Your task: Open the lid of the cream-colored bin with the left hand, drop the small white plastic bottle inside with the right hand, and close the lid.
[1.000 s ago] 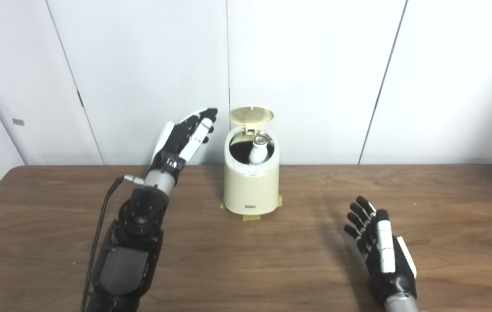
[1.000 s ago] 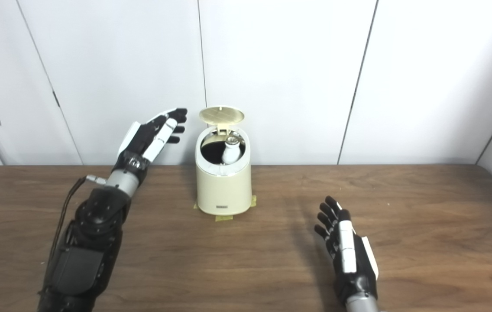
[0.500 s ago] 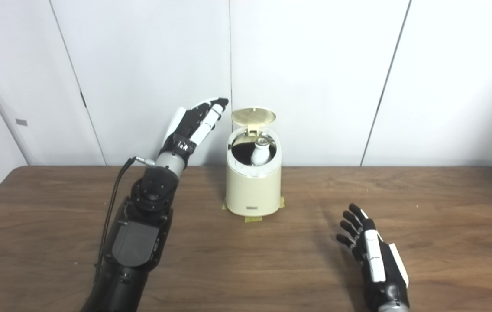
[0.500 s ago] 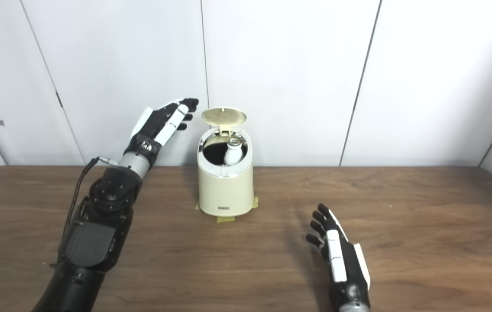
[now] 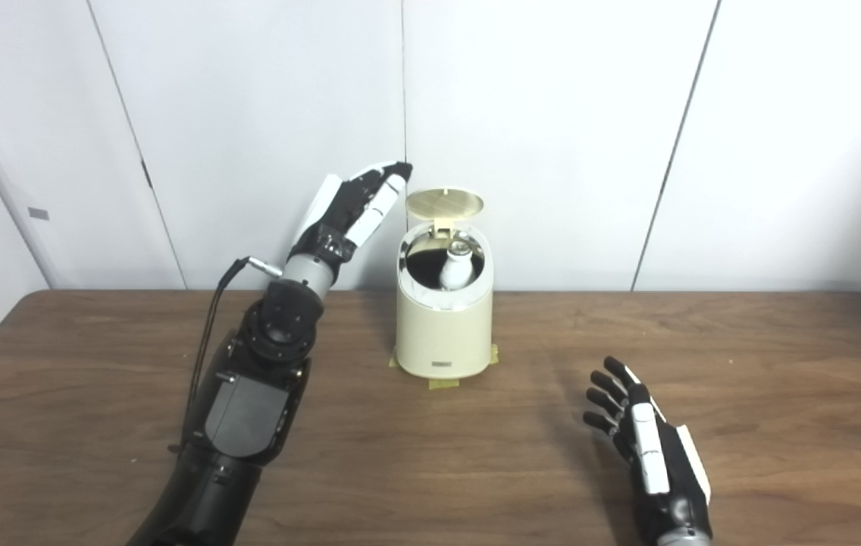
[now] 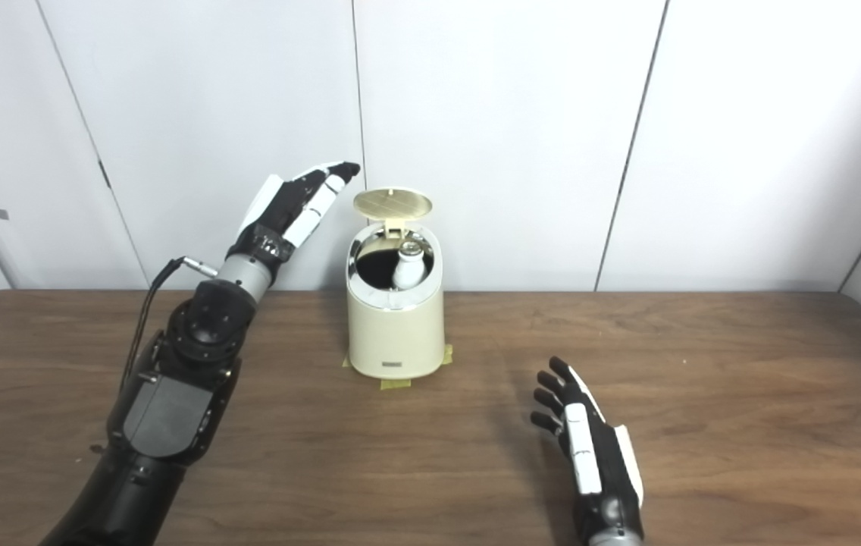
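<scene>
With the lid (image 5: 445,202) tipped up at the back of the bin (image 5: 443,334), I see the bottle (image 5: 455,268) standing inside, neck up. My left hand (image 5: 355,206) hangs empty beside the lid, fingers straight, not touching it. My right hand (image 6: 586,444) lies empty and spread above the table (image 6: 741,425); the 2 views differ only slightly, neither showing if it touches.

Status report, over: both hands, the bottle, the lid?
Left hand open, raised beside lid, apart. Right hand open, low over table. Bottle inside bin; lid up. Nothing in the way.
</scene>
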{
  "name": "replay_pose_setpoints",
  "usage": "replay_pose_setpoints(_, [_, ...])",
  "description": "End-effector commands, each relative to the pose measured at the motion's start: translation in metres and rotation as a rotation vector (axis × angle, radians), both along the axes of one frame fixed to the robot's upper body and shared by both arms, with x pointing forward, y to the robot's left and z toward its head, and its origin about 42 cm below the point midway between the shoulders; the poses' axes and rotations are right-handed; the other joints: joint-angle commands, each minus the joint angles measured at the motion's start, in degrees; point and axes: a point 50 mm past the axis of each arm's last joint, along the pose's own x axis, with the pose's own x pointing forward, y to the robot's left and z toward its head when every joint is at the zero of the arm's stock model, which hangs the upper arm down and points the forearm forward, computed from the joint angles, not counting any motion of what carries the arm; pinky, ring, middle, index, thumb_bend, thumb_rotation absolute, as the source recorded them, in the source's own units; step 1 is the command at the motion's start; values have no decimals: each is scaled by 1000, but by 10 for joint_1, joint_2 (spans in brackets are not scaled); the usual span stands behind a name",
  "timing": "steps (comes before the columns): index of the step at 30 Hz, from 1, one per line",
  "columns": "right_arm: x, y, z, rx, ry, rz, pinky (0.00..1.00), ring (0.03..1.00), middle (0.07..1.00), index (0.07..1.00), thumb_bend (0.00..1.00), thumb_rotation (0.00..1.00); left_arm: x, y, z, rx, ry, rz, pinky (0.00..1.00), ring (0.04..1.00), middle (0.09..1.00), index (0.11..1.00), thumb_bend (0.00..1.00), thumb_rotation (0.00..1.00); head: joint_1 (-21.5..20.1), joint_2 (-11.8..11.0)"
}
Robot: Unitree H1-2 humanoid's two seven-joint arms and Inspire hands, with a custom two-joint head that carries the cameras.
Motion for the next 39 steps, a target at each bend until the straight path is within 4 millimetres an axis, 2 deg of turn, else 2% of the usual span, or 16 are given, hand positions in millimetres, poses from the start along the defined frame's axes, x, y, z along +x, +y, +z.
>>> replay_pose_setpoints(1, [7,4,14,0,-70,6,771,858,871,893,475,983,5,-7,42,26,-140,-36,913,917,879,844,576,1000,0,0])
replay_pose_setpoints(7, [6,4,14,-28,-66,8,774,867,879,905,473,1000,9,-10,46,25,-133,-54,944,924,881,823,565,1000,-2,1])
replay_pose_setpoints(12, [6,4,11,-66,-65,8,765,864,876,907,466,1000,12,-12,52,66,-155,-81,907,898,859,815,547,1000,-4,2])
replay_pose_setpoints(19, [5,6,9,-96,-57,23,785,883,887,914,453,1000,11,-20,58,97,-173,-126,924,886,839,798,537,1000,-6,2])
replay_pose_setpoints(26, [3,8,9,-143,-49,16,758,859,873,908,469,1000,4,-34,59,263,-207,-124,863,909,873,770,610,1000,-7,3])
replay_pose_setpoints(30, [3,9,10,-163,-53,16,760,854,871,911,480,1000,4,-37,60,382,-253,-129,795,884,868,765,586,1000,-7,4])
replay_pose_setpoints(34, [4,9,10,-170,-55,16,742,848,867,911,473,1000,4,-36,60,513,-326,-126,802,874,848,762,582,1000,-6,5])
replay_pose_setpoints(39, [4,10,11,-188,-56,12,731,842,862,908,479,1000,4,-36,59,573,-353,-132,813,879,833,761,589,987,-7,5])
